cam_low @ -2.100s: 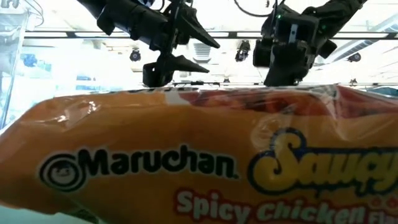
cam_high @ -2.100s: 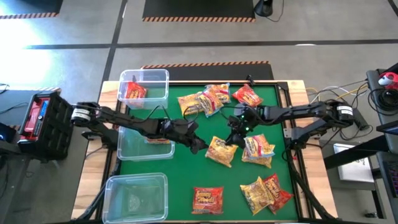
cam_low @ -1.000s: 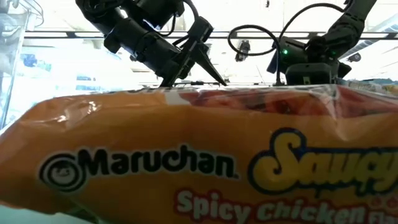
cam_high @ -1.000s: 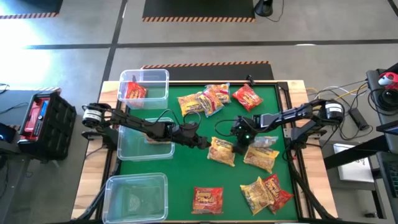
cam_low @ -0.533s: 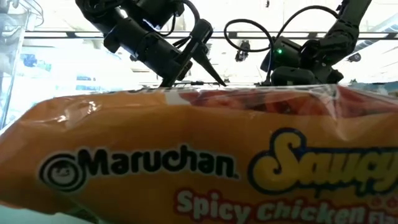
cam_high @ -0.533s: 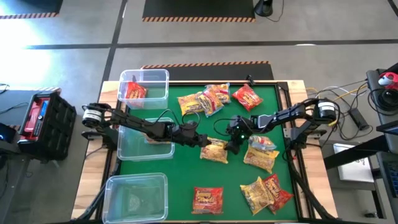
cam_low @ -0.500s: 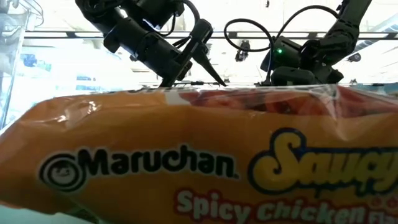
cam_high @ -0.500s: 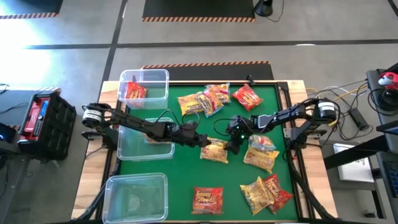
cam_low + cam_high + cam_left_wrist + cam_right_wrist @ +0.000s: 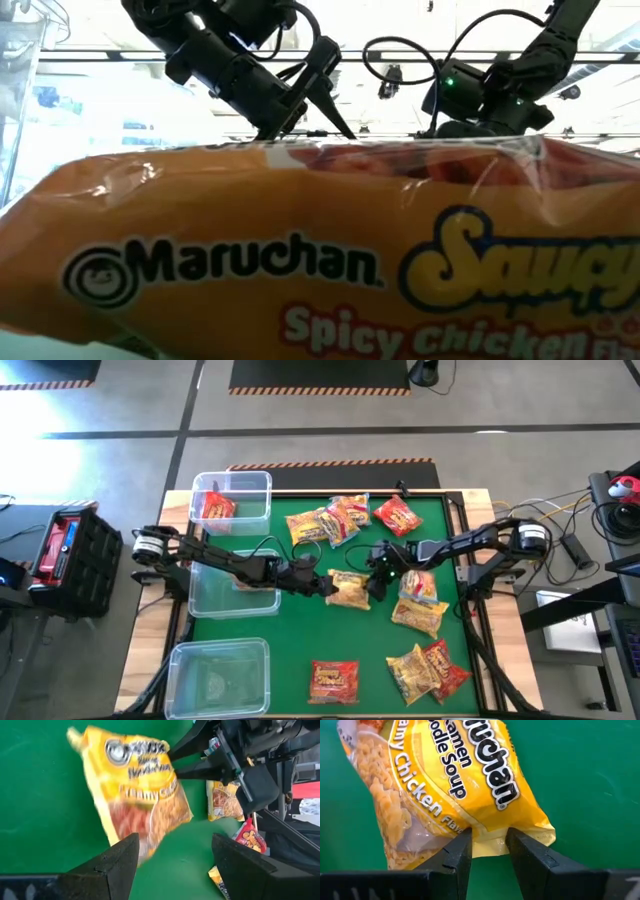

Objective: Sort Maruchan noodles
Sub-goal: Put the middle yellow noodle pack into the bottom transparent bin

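Covering most of the wooden surface [image 9: 178, 510] is a green mat [image 9: 300, 645], with grey floor around it and a black case [image 9: 68, 547] off the left edge. Three clear bins [image 9: 231, 497] line the left edge; the one at the far left corner holds one red packet [image 9: 216, 508], the near one is empty, and the middle one holds a packet partly hidden by the left arm. About ten more Maruchan noodles lie on the mat: a cluster [image 9: 330, 518] and a red one [image 9: 398, 515] by the far edge, two by the right edge, one orange packet [image 9: 334, 679] at the near edge, and a pile [image 9: 428, 668] at the near right corner. Mid-mat, the left claw [image 9: 327, 586] stands wide at one end of a yellow packet [image 9: 349, 589], not gripping it. The right claw [image 9: 374, 576] pinches that packet's other end. The right wrist view shows its fingers [image 9: 457, 857] clamped on the seam [image 9: 487, 842]; the low view is blocked by the orange packet [image 9: 300, 250], with bright windows behind.
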Available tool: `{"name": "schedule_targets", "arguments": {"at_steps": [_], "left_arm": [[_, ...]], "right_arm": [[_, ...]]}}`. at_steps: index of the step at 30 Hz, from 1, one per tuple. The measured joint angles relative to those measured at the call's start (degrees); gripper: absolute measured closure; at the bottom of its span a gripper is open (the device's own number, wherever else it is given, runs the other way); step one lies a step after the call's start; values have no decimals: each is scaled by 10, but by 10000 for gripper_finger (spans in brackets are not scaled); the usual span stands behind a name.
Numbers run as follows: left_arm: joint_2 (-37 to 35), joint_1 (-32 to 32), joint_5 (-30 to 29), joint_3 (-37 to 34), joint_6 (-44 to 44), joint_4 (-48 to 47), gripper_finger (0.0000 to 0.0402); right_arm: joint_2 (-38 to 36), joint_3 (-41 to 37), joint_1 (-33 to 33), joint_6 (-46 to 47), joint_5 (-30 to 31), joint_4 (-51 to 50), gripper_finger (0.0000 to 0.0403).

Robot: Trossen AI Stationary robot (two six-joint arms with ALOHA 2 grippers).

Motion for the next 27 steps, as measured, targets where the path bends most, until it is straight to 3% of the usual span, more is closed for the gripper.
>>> {"name": "schedule_targets", "arguments": {"at_steps": [6,11,16,27], "left_arm": [[0,0,0,0,0,2,169],[0,0,0,0,6,7,169],[0,0,0,0,9,11,169],[0,0,0,0,9,11,169]], "right_arm": [[-121,13,-7,-3,-9,-105,282],[-181,17,15,6,-14,-94,282],[-175,17,29,5,-13,-76,282],[-63,14,35,-14,3,-43,282]]}}
